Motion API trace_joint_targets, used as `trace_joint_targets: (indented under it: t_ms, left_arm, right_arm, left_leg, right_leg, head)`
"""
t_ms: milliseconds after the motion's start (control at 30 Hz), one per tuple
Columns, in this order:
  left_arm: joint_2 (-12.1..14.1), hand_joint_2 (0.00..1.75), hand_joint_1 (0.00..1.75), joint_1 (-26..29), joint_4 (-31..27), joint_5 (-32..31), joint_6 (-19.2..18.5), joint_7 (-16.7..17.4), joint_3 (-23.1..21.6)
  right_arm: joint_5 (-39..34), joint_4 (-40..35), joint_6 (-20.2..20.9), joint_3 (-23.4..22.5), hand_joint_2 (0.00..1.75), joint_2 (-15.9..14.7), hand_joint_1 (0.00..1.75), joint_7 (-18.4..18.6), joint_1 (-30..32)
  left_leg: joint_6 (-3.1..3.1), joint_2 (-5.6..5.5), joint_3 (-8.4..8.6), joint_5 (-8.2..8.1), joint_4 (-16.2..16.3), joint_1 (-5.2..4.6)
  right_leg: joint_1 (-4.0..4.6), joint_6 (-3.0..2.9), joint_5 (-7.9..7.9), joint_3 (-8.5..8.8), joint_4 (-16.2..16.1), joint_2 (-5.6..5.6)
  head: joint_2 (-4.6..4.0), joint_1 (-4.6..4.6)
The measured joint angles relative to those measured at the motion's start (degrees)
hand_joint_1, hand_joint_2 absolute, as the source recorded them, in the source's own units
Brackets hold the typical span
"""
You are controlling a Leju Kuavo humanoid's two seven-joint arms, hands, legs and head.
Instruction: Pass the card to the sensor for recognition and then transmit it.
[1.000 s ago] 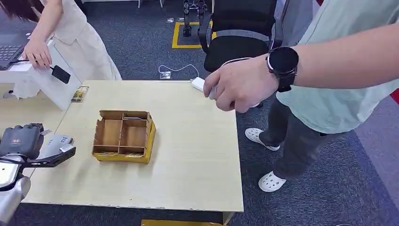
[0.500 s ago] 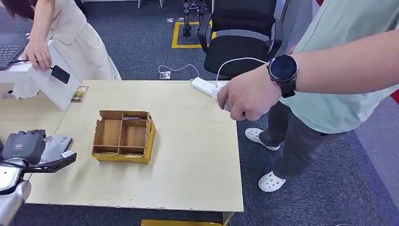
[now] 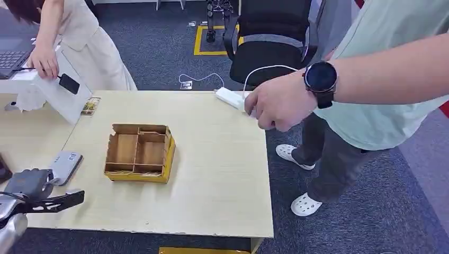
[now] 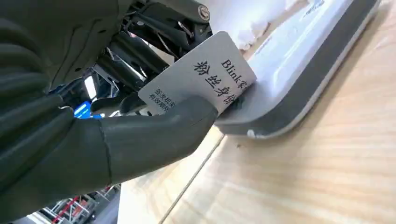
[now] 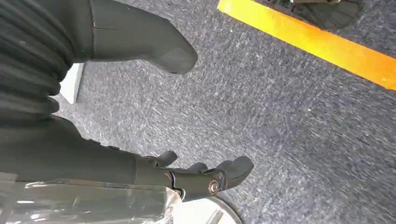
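My left hand (image 3: 30, 189) hovers over the front left corner of the wooden table (image 3: 212, 174), just nearer to me than the grey-white sensor pad (image 3: 65, 165). In the left wrist view its thumb and fingers pinch a white card (image 4: 201, 79) with black printed characters. The card's far edge lies close over the rim of the sensor pad (image 4: 308, 65). My right hand (image 5: 60, 140) hangs over grey carpet with the thumb and fingers apart and nothing in it.
A brown cardboard divider box (image 3: 139, 152) stands mid-table. A person's hand with a black watch (image 3: 280, 103) reaches over the back right corner, near a white power strip (image 3: 229, 97). Another person's hand (image 3: 43, 61) rests on a white stand at the back left.
My left hand has moved down with the card, toward the rim of the sensor pad. The person's watch hand has shifted slightly right, showing the power strip.
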Motion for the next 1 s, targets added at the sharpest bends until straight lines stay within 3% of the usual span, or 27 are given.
trace_joint_targets:
  t_ms: [267, 367, 433, 567, 833, 1000]
  left_arm:
    - [0.28, 1.75, 1.75, 3.15, -0.90, 2.34, -0.24, 0.07, -0.07]
    - [-0.18, 1.75, 1.75, 3.76, -3.18, 6.15, 6.15, -2.26, 0.35]
    - [-1.51, 1.75, 1.75, 3.72, -5.69, 9.53, 12.45, -4.20, 1.36]
    - [-4.00, 1.75, 1.75, -0.10, -10.75, 12.48, 23.00, -6.27, 5.44]
    - [-5.92, 1.75, 1.75, -9.46, -11.98, 12.92, 31.39, -8.61, 9.49]
    - [-6.51, 1.75, 1.75, -11.75, -11.96, 11.25, 32.52, -9.18, 9.99]
  right_arm:
    - [0.13, -0.02, -0.41, 0.13, 1.75, -0.13, 0.00, -0.15, -0.48]
    - [0.13, -0.02, -0.44, 0.13, 1.75, -0.22, 0.00, -0.59, -0.37]
    - [0.09, -0.02, -0.48, 0.15, 1.75, -0.22, 0.00, -1.20, -0.15]
    - [0.00, -0.02, -0.79, 0.26, 1.75, -0.22, 0.00, -1.47, 0.65]
    - [0.09, -0.02, -1.16, 0.44, 1.75, -0.22, 0.00, -1.66, 0.94]
    - [0.22, -0.02, -1.14, 0.50, 1.75, -0.22, 0.00, -1.57, 0.92]
  left_leg:
    - [0.02, -0.16, -0.02, 0.12, 0.00, 0.02]
    - [0.08, -0.22, -0.03, 0.17, 0.02, -0.01]
    - [0.06, -0.23, -0.10, 0.19, 0.04, 0.00]
    - [0.15, -0.25, -0.28, 0.24, 0.12, 0.01]
    - [0.15, -0.22, -0.29, 0.25, 0.14, 0.00]
    - [0.15, -0.21, -0.30, 0.25, 0.14, 0.00]
  right_leg:
    - [0.02, 0.01, 0.00, -0.02, 0.00, -0.13]
    - [0.00, 0.02, 0.01, -0.05, -0.01, -0.20]
    - [0.01, 0.08, 0.05, -0.12, -0.02, -0.21]
    - [0.02, 0.07, 0.16, -0.19, -0.02, -0.25]
    - [0.01, 0.10, 0.21, -0.24, -0.02, -0.17]
    - [0.01, 0.10, 0.21, -0.28, -0.02, -0.15]
  head:
    - [0.00, 0.00]
    - [0.00, 0.02]
    - [0.00, 0.02]
    - [0.00, 0.09]
    - [0.00, 0.07]
    - [0.00, 0.07]
